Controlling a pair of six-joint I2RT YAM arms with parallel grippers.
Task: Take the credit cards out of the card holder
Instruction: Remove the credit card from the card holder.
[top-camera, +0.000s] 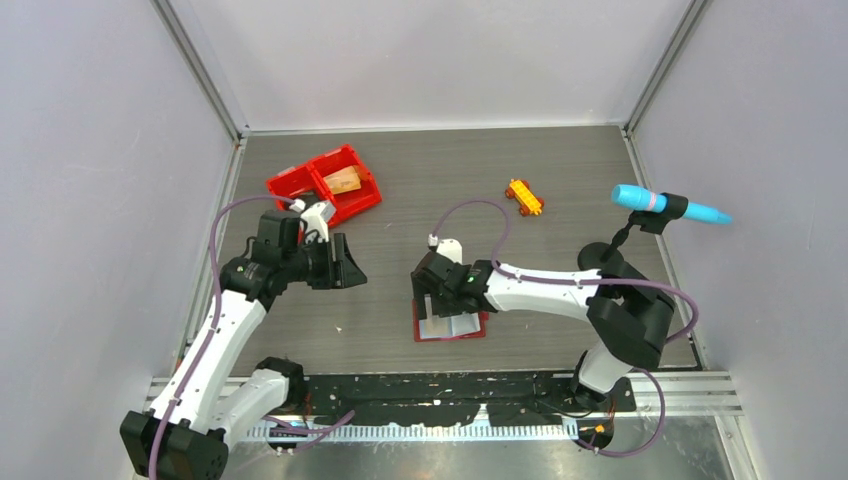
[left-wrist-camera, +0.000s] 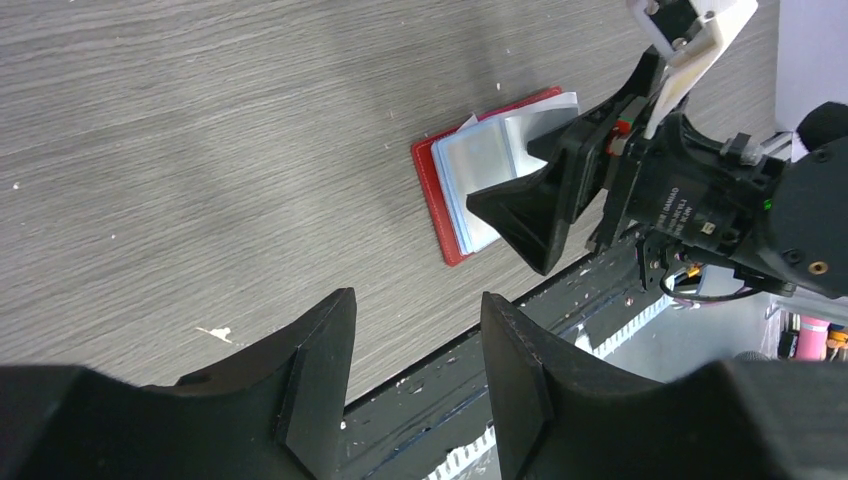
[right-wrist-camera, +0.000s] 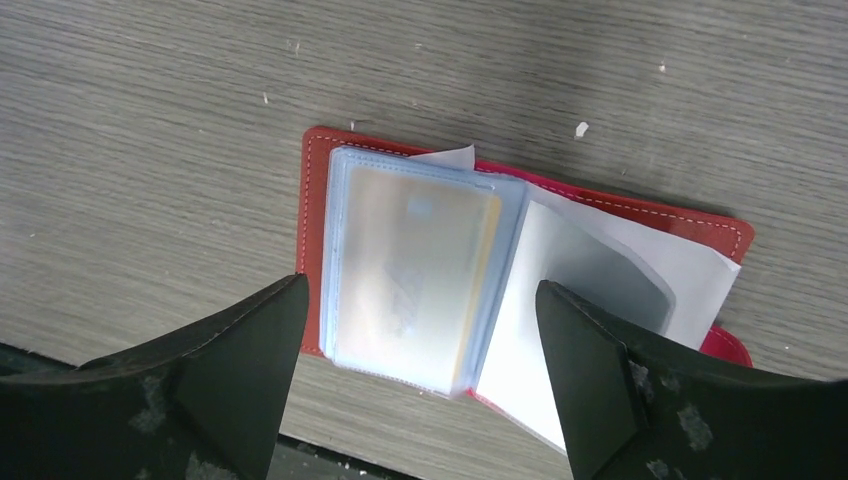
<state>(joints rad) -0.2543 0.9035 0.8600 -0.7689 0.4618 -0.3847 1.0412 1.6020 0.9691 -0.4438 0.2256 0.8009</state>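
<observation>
Your right jaws (right-wrist-camera: 415, 370) hung spread over the open wallet (right-wrist-camera: 318, 200).
Its card (right-wrist-camera: 420, 265) sat sleeved mid-frame; left jaws (left-wrist-camera: 415, 375) stood half apart, empty.

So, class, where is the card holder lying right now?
In the top view the card holder lies open on the table's near edge, right of centre, directly under the right pincer, whose jaws stand open above it; the left pincer hangs off to its left.

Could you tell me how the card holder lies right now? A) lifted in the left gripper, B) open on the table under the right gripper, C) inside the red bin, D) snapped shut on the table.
B: the card holder lies open, sleeves showing, under the open right gripper.
</observation>
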